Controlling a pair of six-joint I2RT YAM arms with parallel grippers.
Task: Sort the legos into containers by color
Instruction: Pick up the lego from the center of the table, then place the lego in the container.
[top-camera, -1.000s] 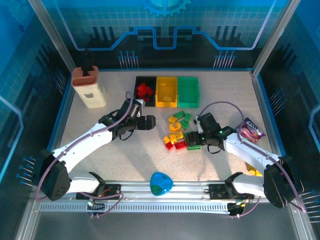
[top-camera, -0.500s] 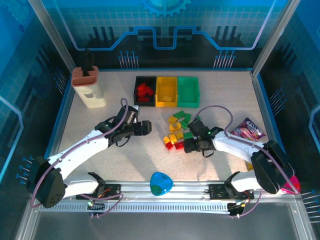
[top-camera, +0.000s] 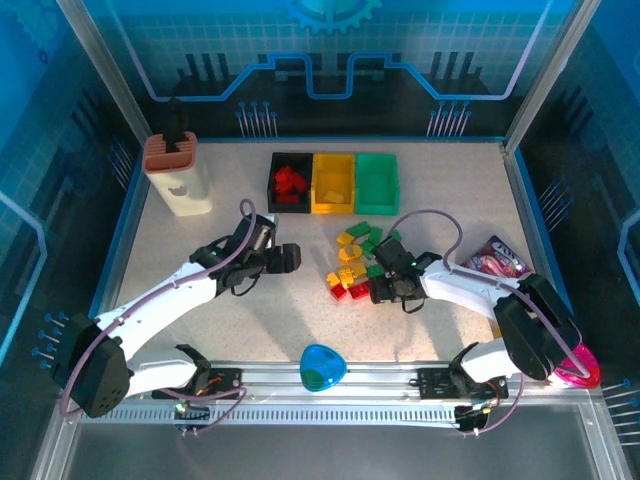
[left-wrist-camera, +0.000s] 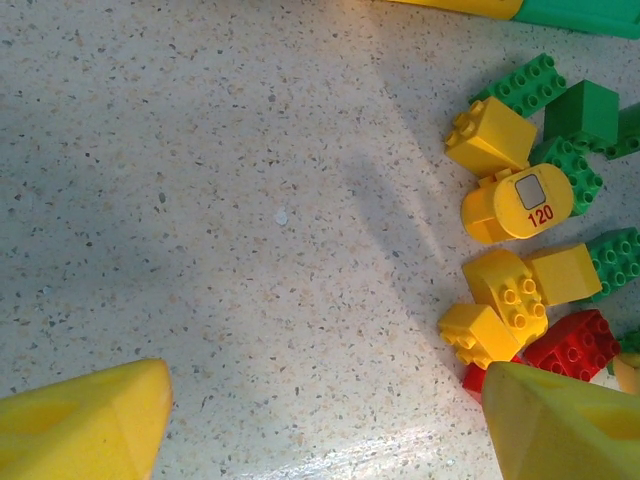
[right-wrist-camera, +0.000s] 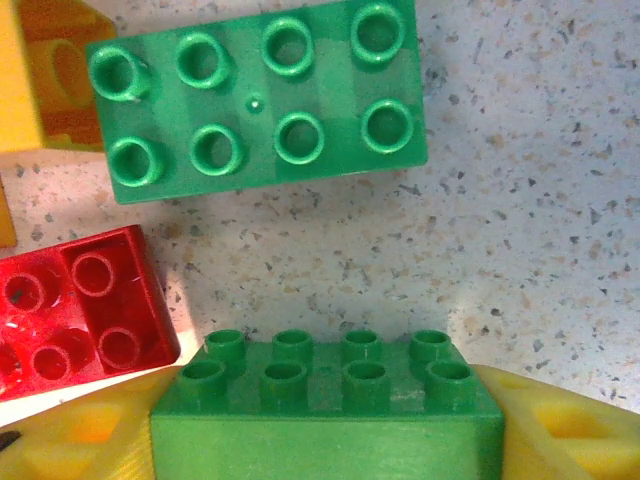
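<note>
Right hand (right-wrist-camera: 325, 448) leftward, around green lego (right-wrist-camera: 322, 395)

left arm (top-camera: 160, 295) extended | left fingers (left-wrist-camera: 80, 420) wide apart (both yellow) | right arm (top-camera: 465, 285) bent inward | right fingers (right-wrist-camera: 560, 430) clamping green lego (right-wrist-camera: 325, 420)

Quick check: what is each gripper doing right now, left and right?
Left gripper: open, nothing between its fingers.
Right gripper: closed on a green brick.
</note>
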